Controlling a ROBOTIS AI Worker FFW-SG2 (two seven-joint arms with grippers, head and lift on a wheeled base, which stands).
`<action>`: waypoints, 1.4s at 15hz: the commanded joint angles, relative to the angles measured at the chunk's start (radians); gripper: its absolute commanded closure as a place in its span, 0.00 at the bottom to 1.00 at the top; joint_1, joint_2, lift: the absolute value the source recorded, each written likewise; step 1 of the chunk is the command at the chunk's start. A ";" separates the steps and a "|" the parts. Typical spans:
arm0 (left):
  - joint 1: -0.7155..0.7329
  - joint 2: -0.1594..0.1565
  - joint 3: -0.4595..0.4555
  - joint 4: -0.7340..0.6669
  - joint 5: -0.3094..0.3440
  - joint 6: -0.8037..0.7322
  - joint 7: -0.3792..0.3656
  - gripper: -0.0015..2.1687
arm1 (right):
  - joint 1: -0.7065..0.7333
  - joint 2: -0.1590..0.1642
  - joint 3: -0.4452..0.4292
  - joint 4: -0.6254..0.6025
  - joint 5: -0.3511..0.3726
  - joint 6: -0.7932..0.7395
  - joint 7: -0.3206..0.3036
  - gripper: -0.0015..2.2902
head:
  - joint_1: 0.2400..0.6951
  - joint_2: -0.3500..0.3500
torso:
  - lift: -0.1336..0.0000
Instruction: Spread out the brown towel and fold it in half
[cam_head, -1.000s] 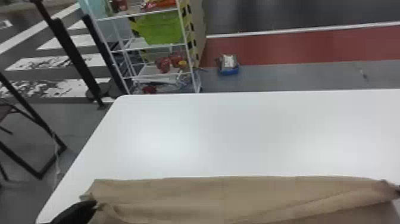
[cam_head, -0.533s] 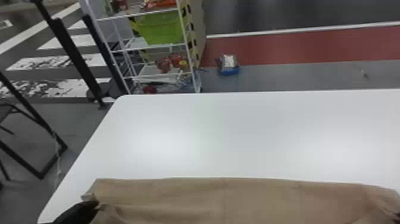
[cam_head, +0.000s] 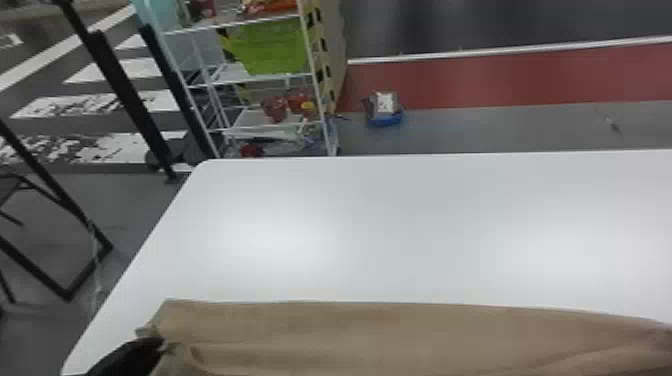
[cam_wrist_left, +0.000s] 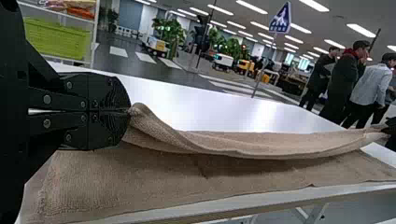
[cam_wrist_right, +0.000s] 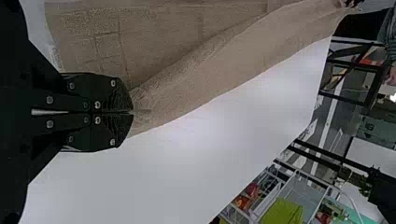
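A rack (cam_head: 231, 74) stands at eleven o'clock beyond the white table (cam_head: 375, 225). The brown towel (cam_head: 375, 330) spans six o'clock — left gripper (cam_head: 161, 344) pinching its seven-o'clock end, right gripper (cam_wrist_right: 133, 112) closed on its four-o'clock end.

white rack (cam_head: 230, 75) | green basket (cam_head: 272, 47) on its shelf | triangular sign (cam_wrist_left: 280, 18) | blue-bottomed object (cam_head: 385, 120) on floor (cam_head: 475, 127)
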 joint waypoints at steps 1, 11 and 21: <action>0.000 0.000 -0.002 0.000 0.000 -0.002 0.001 0.63 | 0.051 -0.006 0.006 -0.008 0.011 -0.014 0.003 0.51 | 1.00 0.81 | 0.00; 0.000 -0.005 -0.002 0.000 -0.015 -0.002 0.012 0.63 | 0.130 -0.010 0.000 -0.066 -0.009 -0.024 0.003 0.51 | 1.00 0.88 | 0.00; 0.000 -0.009 0.000 0.002 -0.017 -0.002 0.012 0.63 | 0.175 -0.022 0.016 -0.037 0.046 -0.060 0.003 0.14 | 1.00 0.87 | 0.00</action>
